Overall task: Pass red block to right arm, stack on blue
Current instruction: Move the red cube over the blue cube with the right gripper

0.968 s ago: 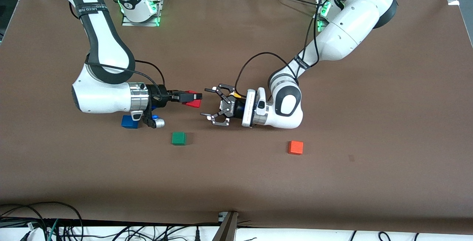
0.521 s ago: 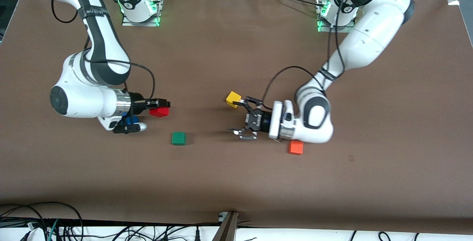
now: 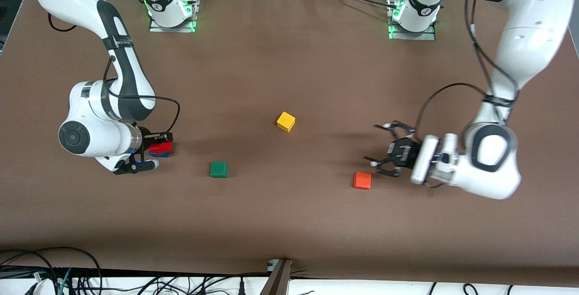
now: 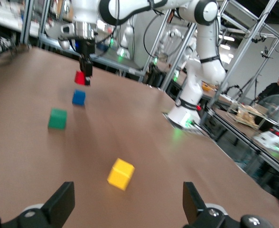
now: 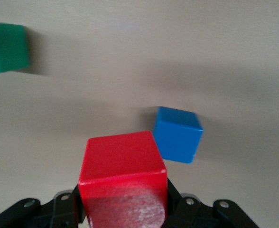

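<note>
Right end effector (image 3: 162, 145) pinches red block (image 3: 159, 147) above blue cube (image 4: 79, 97); left end effector (image 3: 382, 154) spread.

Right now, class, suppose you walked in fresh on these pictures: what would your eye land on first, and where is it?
The right gripper stands out first, shut on the red block and holding it in the air just above the blue block at the right arm's end of the table. Next comes the left gripper, open and empty over bare table beside the orange cube. A yellow cube and a green cube lie loose between them.
</note>
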You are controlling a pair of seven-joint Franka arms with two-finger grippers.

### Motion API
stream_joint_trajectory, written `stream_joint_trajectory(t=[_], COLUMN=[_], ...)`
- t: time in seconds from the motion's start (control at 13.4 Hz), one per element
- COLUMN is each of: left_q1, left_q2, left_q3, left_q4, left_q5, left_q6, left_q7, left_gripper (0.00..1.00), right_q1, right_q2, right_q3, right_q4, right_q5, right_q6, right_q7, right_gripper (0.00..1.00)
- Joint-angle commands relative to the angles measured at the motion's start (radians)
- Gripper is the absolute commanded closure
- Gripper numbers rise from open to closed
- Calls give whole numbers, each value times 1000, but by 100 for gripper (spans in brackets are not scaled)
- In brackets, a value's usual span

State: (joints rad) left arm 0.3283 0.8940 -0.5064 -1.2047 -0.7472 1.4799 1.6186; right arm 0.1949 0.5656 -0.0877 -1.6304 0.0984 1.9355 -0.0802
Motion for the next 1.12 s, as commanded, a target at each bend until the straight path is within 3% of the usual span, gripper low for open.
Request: stream_joint_trajectory(t=[0.0,0.07,0.22,0.52,0.89,1.04], left_q1=[46,55,57,41,-12,-41], left_q2=[-26,-55,-149,-318,-409,-482], left_q3=[0,3,6,3,-6,2], left_q4=[72,100,157,154,145,75], left_q5=[136,200,448,770,908,902], left_q6=[-85,-114,-158,-161,-165,-170], left_q7=[-113,-156,-324,-550,-771,-879], left_gripper=[0,0,0,0,0,0], right_q1=[3,3,3,18,20,23], right_q2=[19,22,34,43,45,45], right_q3=[-15,-17,-27,-30,-30,-32], right_q4=[-29,-34,-34,-34,-35,-35], right_q5=[-69,-86,-88,-131,-131,-132], right_q6=[59,71,80,83,82,77], right_q7=[2,2,13,94,108,138], right_gripper=[100,100,100,100,100,100])
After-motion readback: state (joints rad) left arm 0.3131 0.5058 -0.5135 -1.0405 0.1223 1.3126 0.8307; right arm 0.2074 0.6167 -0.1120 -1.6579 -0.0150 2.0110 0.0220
